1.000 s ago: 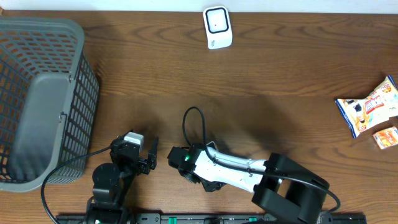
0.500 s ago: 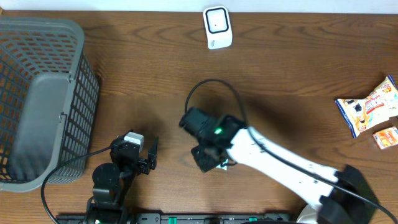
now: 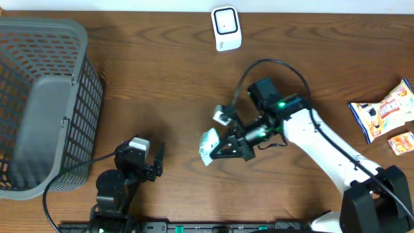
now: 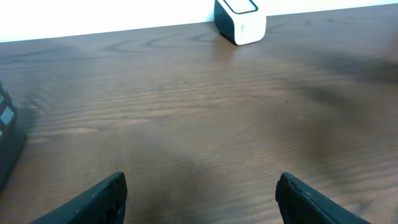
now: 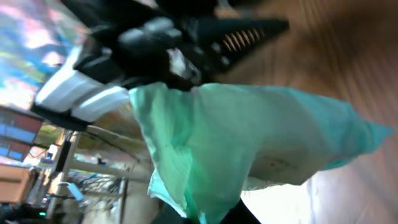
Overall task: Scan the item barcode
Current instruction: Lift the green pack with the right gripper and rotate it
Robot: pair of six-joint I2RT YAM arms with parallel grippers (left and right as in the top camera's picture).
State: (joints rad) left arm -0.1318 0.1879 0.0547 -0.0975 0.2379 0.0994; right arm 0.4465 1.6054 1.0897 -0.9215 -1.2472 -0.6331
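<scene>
The right gripper (image 3: pixel 218 150) is clamped on a pale green packet (image 3: pixel 208 146) mid-table, print too blurred to read, long axis roughly toward the far-edge scanner (image 3: pixel 226 28); the left gripper (image 4: pixel 201 186) stands wide, empty.

Seen from above, with the centre of the table (image 3: pixel 162 84) as the dial, you have open wood from 10 to 2 o'clock. Only the white scanner (image 3: pixel 226 28) breaks it, at 12 near the far edge. A grey mesh basket (image 3: pixel 90 84) fills the 9 o'clock side. The right arm (image 3: pixel 323 145) slants in from 5 o'clock, its cable (image 3: pixel 272 63) looping towards 12, with a green packet (image 3: pixel 209 145) at its tip just below centre. Snack packets (image 3: pixel 385 116) lie at 3. The left arm (image 3: pixel 119 178) sits at 7.
</scene>
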